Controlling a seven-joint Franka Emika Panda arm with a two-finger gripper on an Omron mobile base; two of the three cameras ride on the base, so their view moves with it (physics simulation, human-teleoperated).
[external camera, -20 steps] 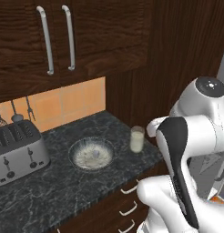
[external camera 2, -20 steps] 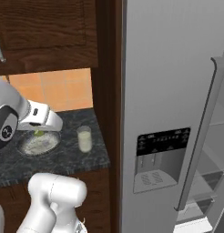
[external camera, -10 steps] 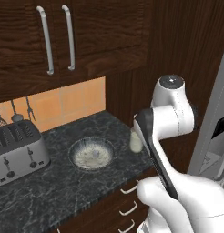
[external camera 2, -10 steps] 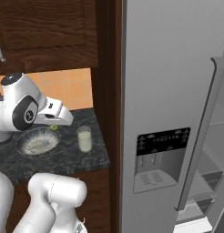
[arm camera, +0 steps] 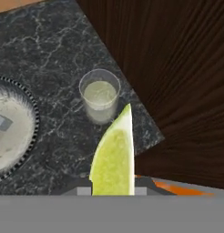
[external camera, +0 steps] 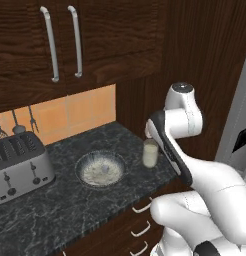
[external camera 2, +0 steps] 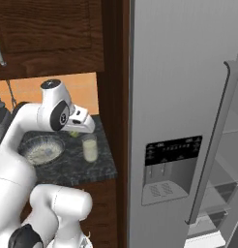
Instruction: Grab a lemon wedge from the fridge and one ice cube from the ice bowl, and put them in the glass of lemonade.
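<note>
My gripper [external camera 2: 74, 132] is shut on the lemon wedge [arm camera: 114, 157], a yellow-green piece that stands large in the hand view. The glass of lemonade [arm camera: 99, 94] stands on the dark counter just beyond the wedge's tip, with pale liquid in it. From the right base view the wedge [external camera 2: 74, 133] hangs just left of and above the glass [external camera 2: 90, 148]. The ice bowl [arm camera: 28, 119] sits left of the glass, with an ice cube [arm camera: 2, 122] in it. The fridge [external camera 2: 188, 87] rises to the right, its right door [external camera 2: 215, 145] swung open.
A silver toaster [external camera: 17, 167] stands at the counter's left end. Dark wooden cabinets [external camera: 95, 40] hang above the counter, and a dark wood panel [external camera 2: 113, 72] separates it from the fridge. The counter's front edge [external camera: 120, 212] runs above drawers.
The arm has swung, and the hand has carried the wedge from out in front of the counter in to near the glass. The grip has stayed shut.
</note>
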